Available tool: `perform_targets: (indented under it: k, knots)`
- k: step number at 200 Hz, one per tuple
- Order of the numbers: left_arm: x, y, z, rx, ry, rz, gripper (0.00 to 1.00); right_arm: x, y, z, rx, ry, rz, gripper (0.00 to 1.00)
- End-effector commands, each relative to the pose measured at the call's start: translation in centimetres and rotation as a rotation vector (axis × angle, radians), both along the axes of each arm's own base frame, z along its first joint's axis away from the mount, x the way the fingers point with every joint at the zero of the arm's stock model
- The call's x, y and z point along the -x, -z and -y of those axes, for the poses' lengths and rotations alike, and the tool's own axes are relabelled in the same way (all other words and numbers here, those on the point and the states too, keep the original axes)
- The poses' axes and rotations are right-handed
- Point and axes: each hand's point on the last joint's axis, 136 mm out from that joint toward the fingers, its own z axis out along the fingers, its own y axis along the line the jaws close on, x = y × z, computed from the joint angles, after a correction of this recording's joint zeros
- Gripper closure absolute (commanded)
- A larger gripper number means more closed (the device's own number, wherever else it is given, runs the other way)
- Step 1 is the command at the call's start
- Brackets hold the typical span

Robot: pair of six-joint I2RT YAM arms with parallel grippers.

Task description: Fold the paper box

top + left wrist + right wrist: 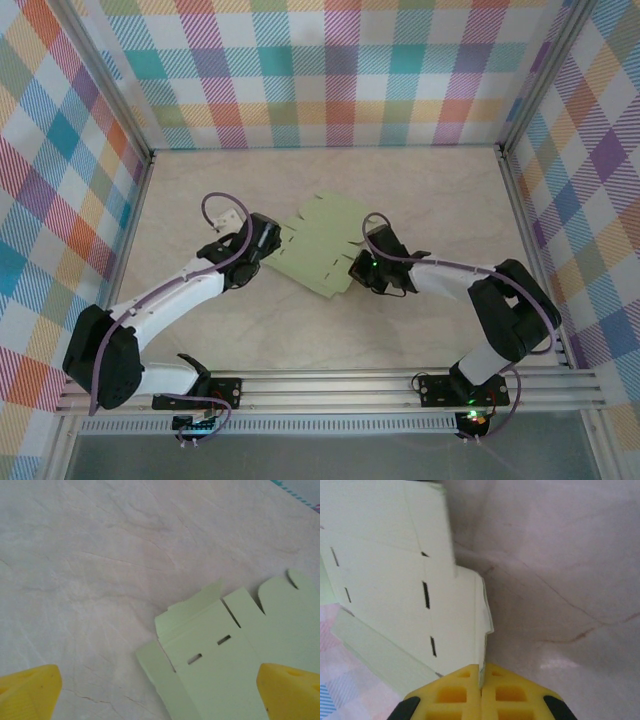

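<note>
The paper box (pixel 325 243) is a pale green flat sheet with slots and rounded flaps, lying mid-table between both arms. My right gripper (pixel 358 268) is shut on the sheet's right edge; in the right wrist view the yellow fingers (pixel 481 690) pinch the thin card (pixel 410 580), which stands lifted on edge. My left gripper (pixel 270 240) is at the sheet's left edge and stands open. In the left wrist view its yellow fingertips (pixel 30 690) sit far apart, with the sheet's corner (pixel 220 650) between them and lying flat on the table.
The marble-patterned table (pixel 250 330) is bounded by checked walls (pixel 330 70) on three sides and an aluminium rail (pixel 330 385) at the near edge. Bare table lies behind and in front of the sheet.
</note>
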Motion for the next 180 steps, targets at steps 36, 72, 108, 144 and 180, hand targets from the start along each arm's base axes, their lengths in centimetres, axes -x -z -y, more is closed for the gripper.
perform_targets:
  k: [36,72,108,144,180]
  knots:
    - [1.4,-0.7,-3.2,-0.033,-0.004,0.004,0.00,-1.9,-2.7,2.4,0.148,-0.620,0.069,1.00]
    - [1.6,-0.3,-4.1,0.023,0.020,-0.001,0.00,-1.6,-3.2,3.8,0.163,-1.031,0.149,1.00]
    - [1.5,-0.2,-4.1,0.059,0.069,-0.021,0.00,-3.6,-3.5,5.7,0.161,-1.204,0.168,1.00]
    - [1.0,0.1,-3.1,0.094,0.125,-0.030,0.00,-7.3,-3.4,6.3,0.230,-1.279,0.167,0.88]
    - [0.5,0.0,-1.7,0.130,0.194,-0.022,0.00,-12.7,-7.4,6.3,0.373,-1.038,0.298,0.08]
